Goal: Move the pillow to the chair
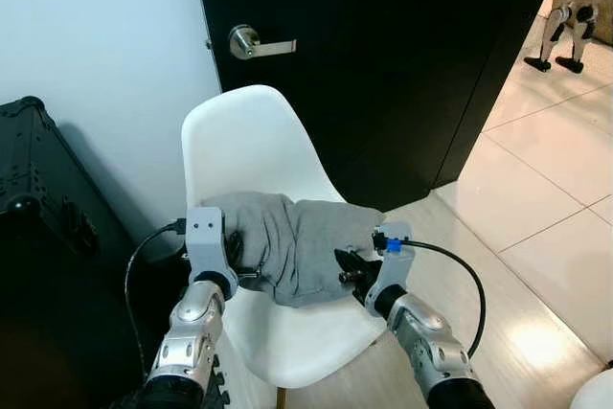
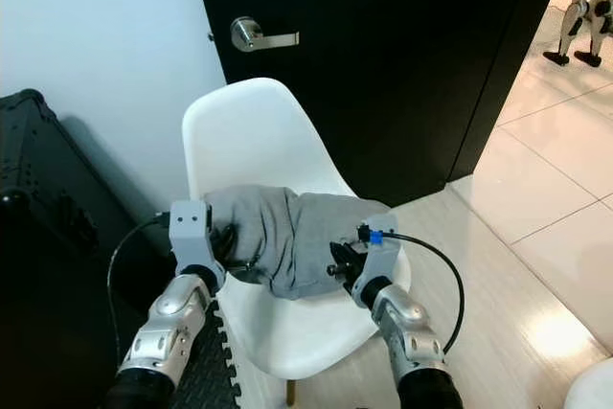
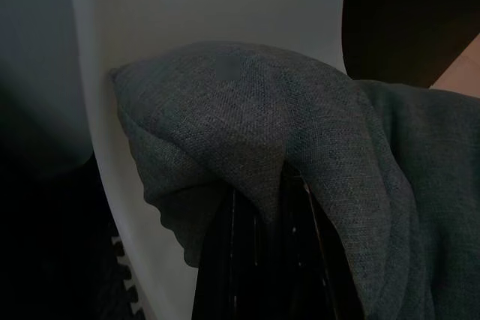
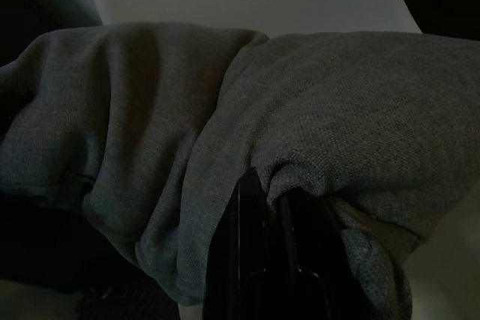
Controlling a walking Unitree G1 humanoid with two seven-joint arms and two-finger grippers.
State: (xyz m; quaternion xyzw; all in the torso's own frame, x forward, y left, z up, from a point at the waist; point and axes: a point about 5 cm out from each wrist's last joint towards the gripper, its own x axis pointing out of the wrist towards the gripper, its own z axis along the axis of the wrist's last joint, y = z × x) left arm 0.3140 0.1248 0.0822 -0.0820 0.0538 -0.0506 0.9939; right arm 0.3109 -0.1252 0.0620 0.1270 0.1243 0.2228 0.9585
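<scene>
1. Between the left gripper [image 1: 239, 261] and right gripper [image 1: 350, 270], the grey pillow [image 1: 297, 241] lies on the white chair [image 1: 254, 141].
2. Left wrist: fingers [image 3: 240, 260] pinch pillow fabric.
3. Right wrist: fingers [image 4: 255, 252] pinch the pillow's edge.

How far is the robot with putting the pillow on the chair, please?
Nearly done: the grey pillow is already over the seat of the white chair. In hand: the left gripper and right gripper each grip one side of it. Left: let go and pull both arms back.
</scene>
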